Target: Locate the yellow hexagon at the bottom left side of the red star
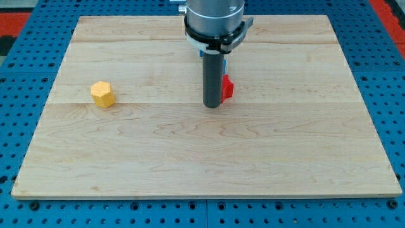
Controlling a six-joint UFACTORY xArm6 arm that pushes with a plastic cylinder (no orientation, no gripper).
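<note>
The rod stands near the middle of the wooden tabletop (209, 158), a little toward the view's top, and my tip (213, 106) sits pressed right up against the red star (227, 87), which peeks out from behind the rod on the view's right, mostly hidden. There is no pincer on this arm at all, so nothing is clenched or released; it is only the blunt rod end resting on the wood. Now the thing that matters: the yellow hexagon (102, 94) lies well away toward the view's left, at nearly the same height in the view as the tip, with bare wood between them. So the hexagon is on the correct side of the star already, but far too distant from it. By my reading, the tip is on the wrong side of the hexagon for a push; it would need to travel out past the block's left face, then drive it rightward and slightly downward, stopping short below and left of the star. A blue piece (203, 53) shows just behind the rod's collar; what it is I cannot tell.
</note>
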